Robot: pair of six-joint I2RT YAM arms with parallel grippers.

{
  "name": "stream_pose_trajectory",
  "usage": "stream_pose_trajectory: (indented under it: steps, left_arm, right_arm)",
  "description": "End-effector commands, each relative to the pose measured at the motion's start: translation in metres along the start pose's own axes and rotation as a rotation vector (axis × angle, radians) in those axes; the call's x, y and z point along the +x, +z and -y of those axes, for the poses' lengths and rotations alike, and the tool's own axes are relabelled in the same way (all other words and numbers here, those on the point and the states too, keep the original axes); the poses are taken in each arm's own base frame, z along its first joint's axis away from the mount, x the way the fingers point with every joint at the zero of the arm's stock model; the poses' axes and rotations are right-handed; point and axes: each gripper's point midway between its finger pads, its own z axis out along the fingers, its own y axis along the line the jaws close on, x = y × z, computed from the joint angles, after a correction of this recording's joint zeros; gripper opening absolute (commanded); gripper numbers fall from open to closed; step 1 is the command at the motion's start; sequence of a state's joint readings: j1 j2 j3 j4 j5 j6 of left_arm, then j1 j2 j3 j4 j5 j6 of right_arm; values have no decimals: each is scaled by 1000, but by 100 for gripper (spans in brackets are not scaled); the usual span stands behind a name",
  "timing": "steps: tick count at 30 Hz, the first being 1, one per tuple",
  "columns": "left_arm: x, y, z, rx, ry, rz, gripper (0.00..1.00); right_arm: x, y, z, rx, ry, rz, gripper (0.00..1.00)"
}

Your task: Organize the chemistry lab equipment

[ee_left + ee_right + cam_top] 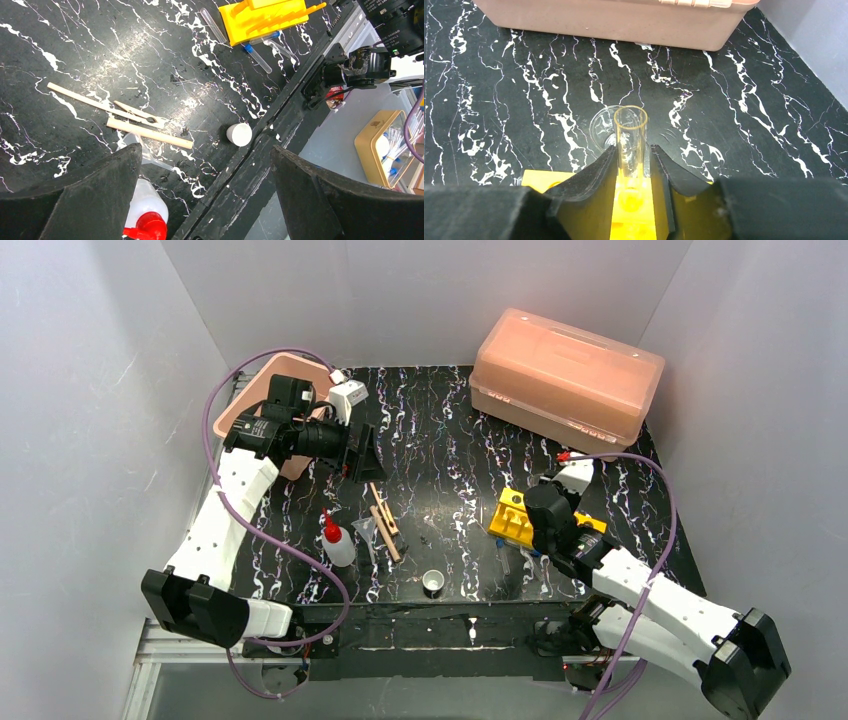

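My right gripper (632,167) hangs over the yellow rack (511,519) with a clear open-topped tube (630,135) standing upright in a rack hole between its fingers. The left finger touches the tube and a thin gap shows on the right side. Blue-capped tubes (256,52) lie on the table beside the rack (260,17). My left gripper (362,455) hovers wide open and empty above the wooden clamps (134,113), the white squeeze bottle (141,199) with its red nozzle, and the tiny white cup (239,134). A clear funnel (365,531) lies next to the bottle (337,542).
The big pink lidded box (566,376) sits at the back right, close behind the rack. A pink tray (262,392) stands at the back left behind my left arm. A round clear glass rim (602,126) rests on the table just behind the tube.
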State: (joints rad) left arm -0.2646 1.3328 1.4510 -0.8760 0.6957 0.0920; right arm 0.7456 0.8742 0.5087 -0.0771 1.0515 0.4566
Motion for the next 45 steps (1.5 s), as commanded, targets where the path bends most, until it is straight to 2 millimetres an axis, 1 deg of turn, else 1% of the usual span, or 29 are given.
stream_pose_trajectory:
  steps: [1, 3, 5, 7, 11, 13, 17, 19, 21, 22, 25, 28, 30, 33, 35, 37, 38, 39, 42, 45]
  left_arm:
    - [-6, -9, 6, 2, 23, 14, 99]
    - [-6, -9, 6, 0, 22, 17, 99]
    - [-6, -10, 5, -4, 20, 17, 99]
    - [-6, -10, 5, -8, 23, 19, 99]
    - [-6, -12, 6, -13, 30, 22, 99]
    - [-6, -12, 6, -14, 29, 22, 99]
    - [-6, -13, 5, -18, 22, 21, 99]
    - [-6, -13, 5, -21, 21, 20, 99]
    - [-5, -12, 3, -27, 20, 19, 99]
    - [-5, -12, 2, -29, 19, 18, 99]
    - [-4, -12, 1, -30, 12, 17, 99]
    - [-3, -12, -1, -34, 6, 14, 99]
    - [-3, -13, -3, -45, 4, 12, 99]
    - [-6, -17, -8, -59, -17, 22, 99]
    - [-9, -21, -11, -63, -31, 38, 99]
    - [-10, -25, -13, -70, -37, 49, 99]
    - [-10, -27, -15, -76, -38, 54, 99]
    - [-10, -28, -16, -80, -39, 57, 99]
    - [-11, -32, -19, -93, -46, 64, 99]
    - [-11, -34, -19, -92, -53, 66, 99]
  right_arm:
    - [-16, -2, -2, 9, 65, 23, 40]
    - [-22, -3, -4, -2, 74, 27, 43]
    - [-29, -5, -6, -17, 84, 34, 50]
    - [-38, -7, -9, -35, 98, 46, 52]
    - [-61, -14, -13, -72, 131, 75, 60]
    - [-76, -19, -15, -96, 155, 90, 64]
    - [-105, -33, -20, -157, 186, 108, 66]
    - [-114, -38, -24, -179, 179, 99, 66]
    - [-126, -44, -35, -218, 164, 91, 66]
    - [-129, -47, -41, -237, 149, 83, 66]
    - [-131, -56, -69, -311, 88, 48, 65]
    - [-118, -66, -106, -413, 17, -24, 65]
    - [-101, -70, -129, -479, -28, -92, 64]
    - [-59, -67, -158, -531, -89, -230, 63]
    - [-28, -64, -171, -527, -134, -334, 63]
    - [1, -58, -180, -497, -180, -427, 64]
    - [12, -57, -184, -490, -183, -457, 64]
    - [26, -54, -187, -475, -195, -491, 64]
    - [52, -43, -190, -422, -222, -530, 65]
    - [71, -33, -190, -379, -246, -568, 65]
